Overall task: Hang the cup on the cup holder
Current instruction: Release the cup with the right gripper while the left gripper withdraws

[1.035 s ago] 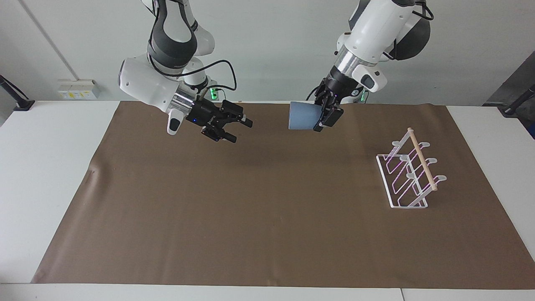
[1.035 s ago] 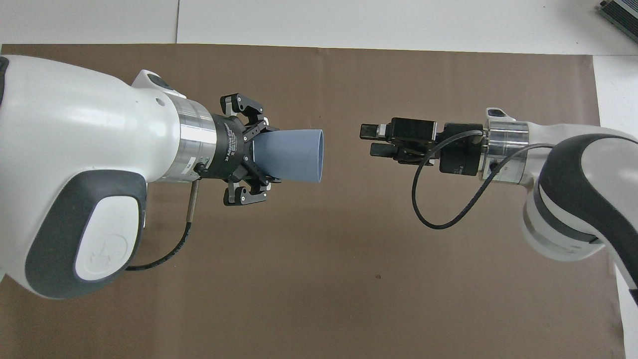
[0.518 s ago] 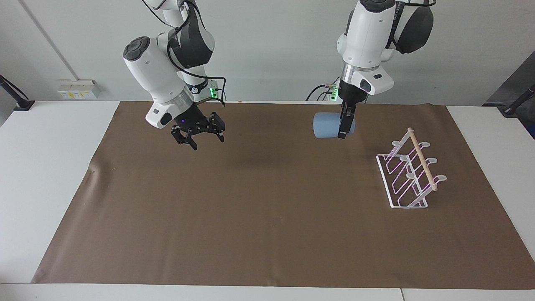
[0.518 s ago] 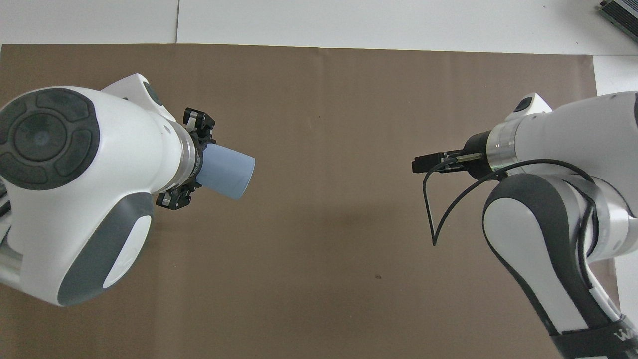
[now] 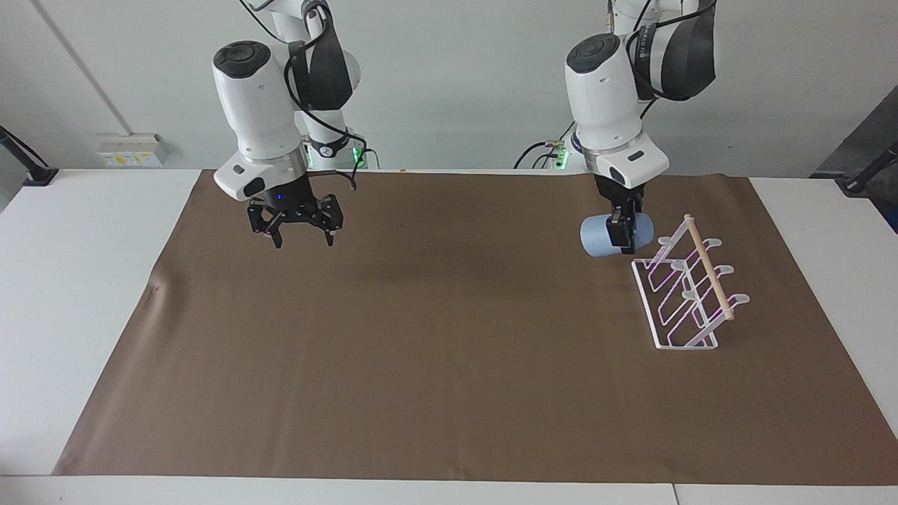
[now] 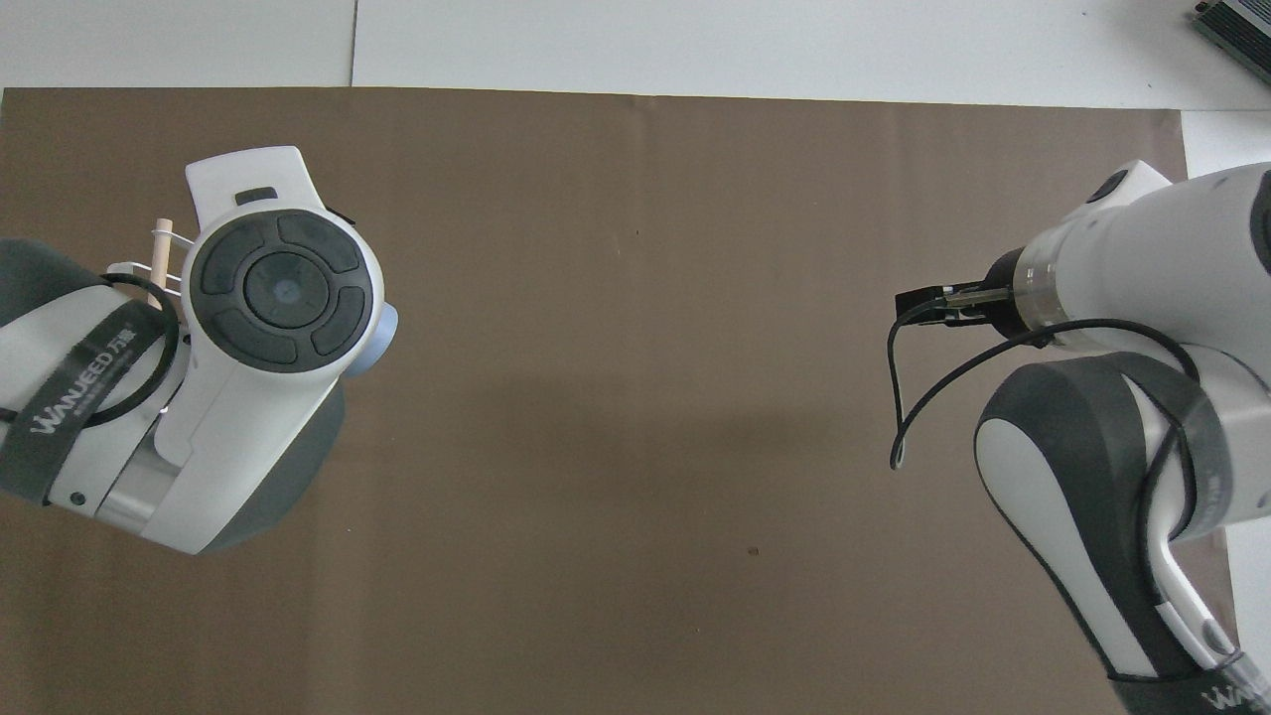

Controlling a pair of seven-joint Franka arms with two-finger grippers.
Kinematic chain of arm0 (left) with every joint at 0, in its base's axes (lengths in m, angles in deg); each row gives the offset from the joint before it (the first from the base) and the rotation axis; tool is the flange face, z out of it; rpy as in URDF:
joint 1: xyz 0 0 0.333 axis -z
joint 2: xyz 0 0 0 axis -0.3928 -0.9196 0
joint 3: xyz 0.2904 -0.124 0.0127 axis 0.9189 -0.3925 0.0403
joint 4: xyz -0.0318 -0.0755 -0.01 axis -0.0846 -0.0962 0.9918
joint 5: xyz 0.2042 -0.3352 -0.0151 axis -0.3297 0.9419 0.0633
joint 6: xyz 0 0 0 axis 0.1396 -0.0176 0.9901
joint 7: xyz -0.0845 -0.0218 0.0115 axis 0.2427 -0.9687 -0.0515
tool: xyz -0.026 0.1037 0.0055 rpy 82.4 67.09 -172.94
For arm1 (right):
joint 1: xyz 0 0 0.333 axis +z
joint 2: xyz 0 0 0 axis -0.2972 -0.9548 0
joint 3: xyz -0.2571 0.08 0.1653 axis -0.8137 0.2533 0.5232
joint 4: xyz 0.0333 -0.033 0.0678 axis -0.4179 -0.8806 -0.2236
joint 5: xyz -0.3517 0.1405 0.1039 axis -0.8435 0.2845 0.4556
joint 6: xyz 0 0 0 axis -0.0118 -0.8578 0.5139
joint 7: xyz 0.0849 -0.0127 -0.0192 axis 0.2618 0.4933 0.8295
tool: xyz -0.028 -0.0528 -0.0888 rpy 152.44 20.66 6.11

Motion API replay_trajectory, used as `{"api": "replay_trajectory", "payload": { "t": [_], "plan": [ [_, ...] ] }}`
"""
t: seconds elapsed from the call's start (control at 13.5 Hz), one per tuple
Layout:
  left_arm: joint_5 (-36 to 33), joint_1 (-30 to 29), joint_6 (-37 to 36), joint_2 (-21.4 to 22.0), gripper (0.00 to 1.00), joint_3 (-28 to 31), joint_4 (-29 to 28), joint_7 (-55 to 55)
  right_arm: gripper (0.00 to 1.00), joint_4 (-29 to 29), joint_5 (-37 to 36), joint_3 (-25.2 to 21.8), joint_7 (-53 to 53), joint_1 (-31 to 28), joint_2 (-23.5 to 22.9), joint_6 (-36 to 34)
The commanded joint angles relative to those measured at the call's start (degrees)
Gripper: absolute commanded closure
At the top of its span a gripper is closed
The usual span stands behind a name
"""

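The right gripper (image 5: 304,237) hangs in the air over the brown mat (image 5: 449,365) toward the right arm's end of the table (image 5: 77,280), at about ten o'clock in the facing view, its fingers spread apart and pointing down with nothing between them; this arm is drawing back toward its end. In the overhead view only its dark tip (image 6: 928,303) shows, at about three o'clock, with a black cable looping below it. At about two o'clock in the facing view the left gripper (image 5: 621,235) points down, clamped on the cup (image 5: 598,236), a light-blue tumbler carried on its side, clear of the mat. The cup is in the air just beside the cup holder (image 5: 684,287), at the end of the rack that lies nearer to the robots, apart from its prongs. The white wire rack stands on the mat toward the left arm's end of the table, its wooden dowel (image 5: 708,266) slanting along the top. From overhead, the left arm's wrist covers most of the cup (image 6: 382,333) and rack (image 6: 164,260).
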Motion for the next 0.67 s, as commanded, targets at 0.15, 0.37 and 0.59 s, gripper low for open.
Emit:
{"api": "replay_trajectory", "payload": {
  "t": [0.15,0.37,0.59],
  "plan": [
    [-14.0,1.2,-1.1,-1.7,1.0,-0.3,-1.0,-2.0,0.0,9.7,-0.8,0.2,-1.2,-2.5,0.2,-11.8],
    [-20.3,-0.2,3.4,-1.7,1.0,-0.2,-1.4,-6.6,0.0,13.3,-1.1,-4.8,-0.6,-1.4,0.5,-16.7],
    [-26.6,-3.5,10.6,-0.9,1.0,-0.2,-5.8,-7.9,0.0,17.4,-1.4,-11.3,2.1,1.9,-0.3,-21.0]
  ]
}}
